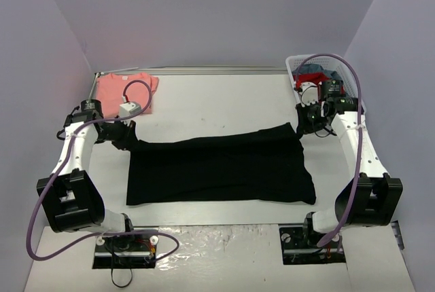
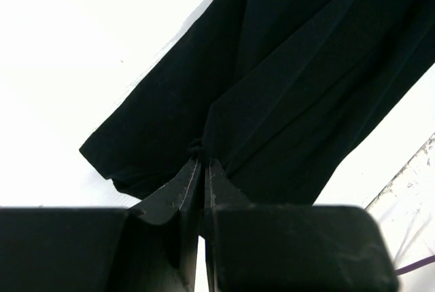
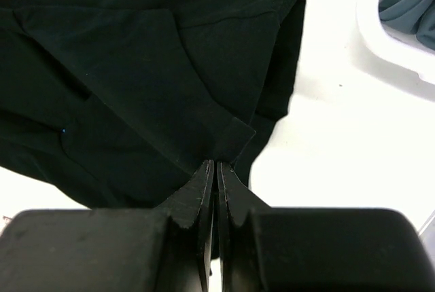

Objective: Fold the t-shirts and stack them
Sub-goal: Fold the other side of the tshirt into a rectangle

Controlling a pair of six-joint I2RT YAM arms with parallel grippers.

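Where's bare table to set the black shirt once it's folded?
Widest patch: far middle, between the pink shirt and the basket, beyond the black shirt. A thin strip runs along its near hem. The left arm and right arm crowd the sides.

Robotics lab cell: white table (image 1: 224, 102) within plain lilac walls (image 1: 204, 13).

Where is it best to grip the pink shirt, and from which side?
Probably its near edge, coming low from the near side. The pink shirt lies flat and folded, with the table rim close behind it, so the near edge is the open one. The left fingers, now shut on the black shirt, are nearest.
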